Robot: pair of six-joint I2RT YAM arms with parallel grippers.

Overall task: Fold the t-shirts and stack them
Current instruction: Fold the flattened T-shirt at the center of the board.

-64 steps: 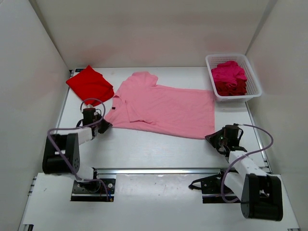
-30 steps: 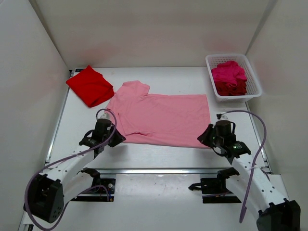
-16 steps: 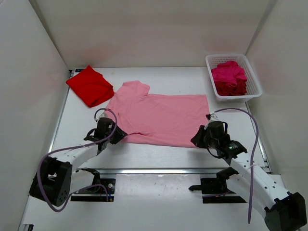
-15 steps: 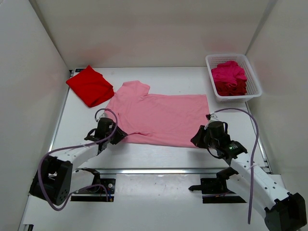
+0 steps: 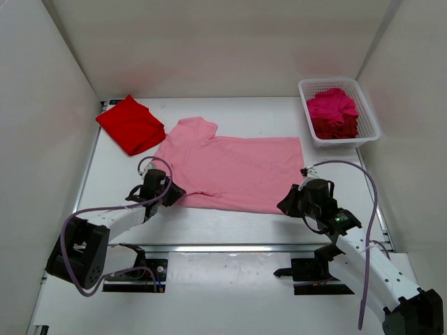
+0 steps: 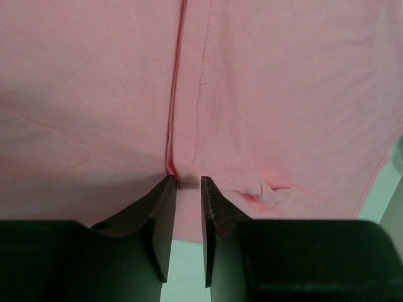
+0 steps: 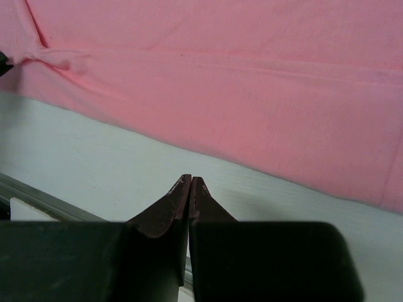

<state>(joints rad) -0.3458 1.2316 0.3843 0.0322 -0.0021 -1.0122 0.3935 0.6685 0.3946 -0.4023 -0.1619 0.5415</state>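
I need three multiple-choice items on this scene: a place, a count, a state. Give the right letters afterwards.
1. Where does the white plastic lattice basket stand?
A. far left corner
B. far right corner
C. between the arm bases
2. How many t-shirts lie on the table outside the basket?
A. one
B. two
C. four
3. How is the right hand?
A. wide open
B. shut on a shirt
C. shut, holding nothing

1 B: top view shows it far right.
2 B: the light pink t-shirt and the folded bright red t-shirt.
3 C: it is closed over bare table.
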